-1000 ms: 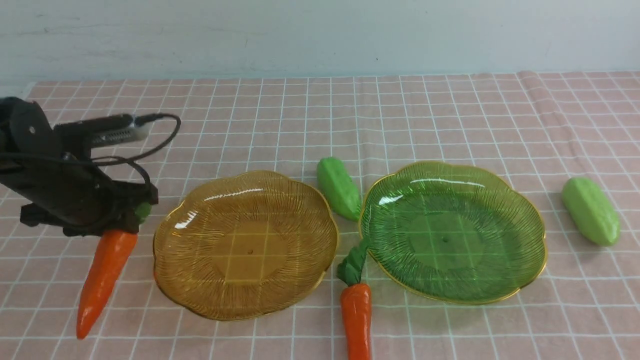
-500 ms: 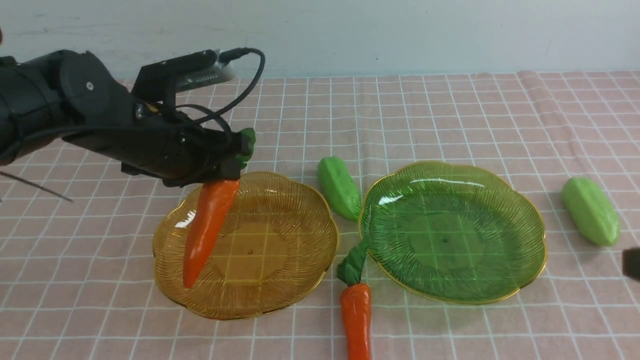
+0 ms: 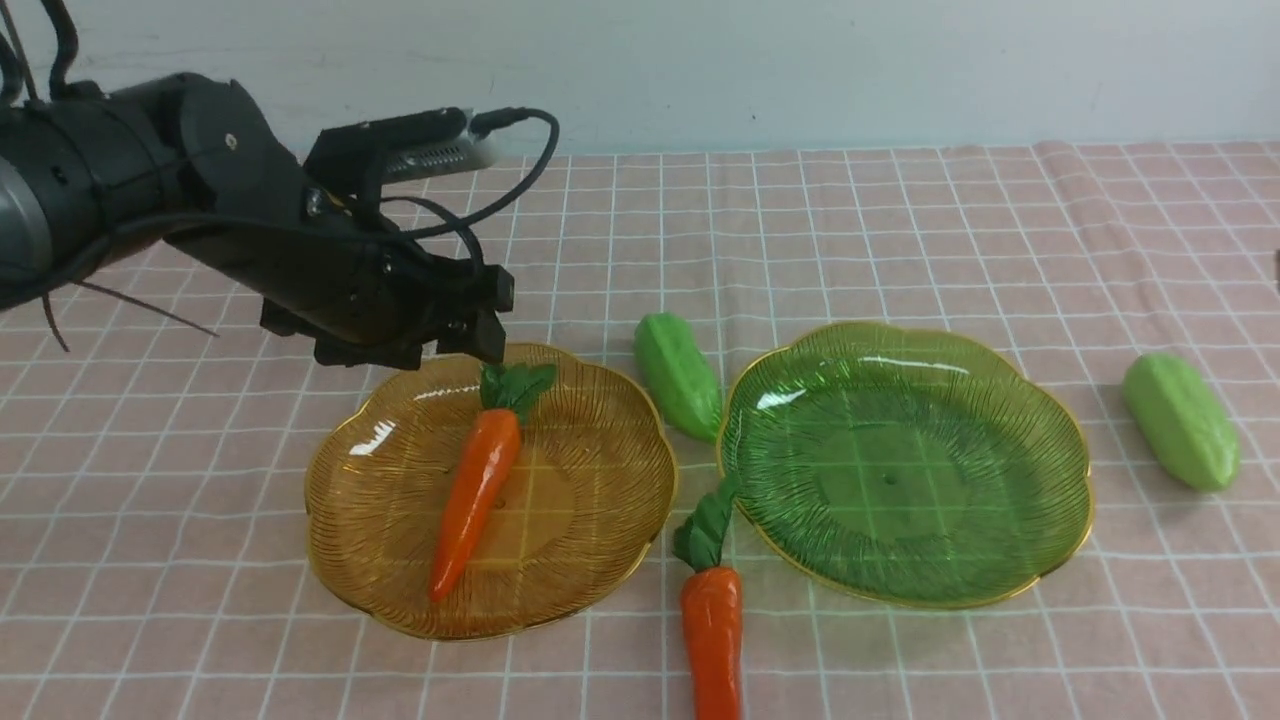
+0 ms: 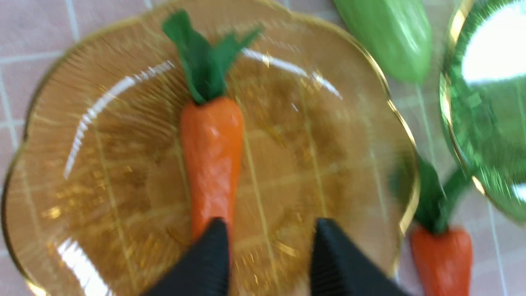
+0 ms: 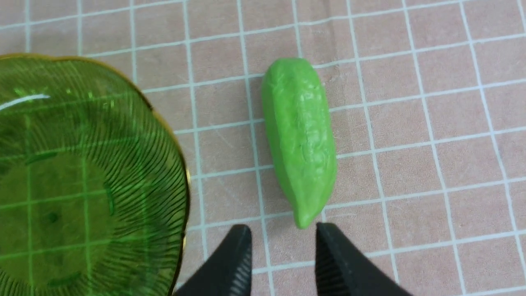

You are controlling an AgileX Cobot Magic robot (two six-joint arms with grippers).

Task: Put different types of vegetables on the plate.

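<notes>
An orange carrot (image 3: 475, 490) lies loose on the amber plate (image 3: 600, 520), leafy top to the far side; it also shows in the left wrist view (image 4: 211, 156). My left gripper (image 3: 485, 320) hovers open well above the plate, holding nothing; its fingertips (image 4: 213, 234) show in the wrist view. A second carrot (image 3: 712, 620) lies on the cloth between the plates. One green gourd (image 3: 680, 375) lies between the plates' far edges. Another gourd (image 3: 1180, 420) lies right of the green plate (image 3: 1000, 560). My right gripper (image 5: 279, 234) is open high above the table.
A pink checked cloth (image 3: 900, 230) covers the table. The green plate's rim (image 5: 181, 172) lies well below the right gripper, to its left. A pale wall (image 3: 700, 60) runs along the back edge. The left arm's cable (image 3: 520, 180) loops above the amber plate.
My left arm carried the carrot from the left of the amber plate over it, then let go. The carrot now lies on the plate and the gripper is open above it.
</notes>
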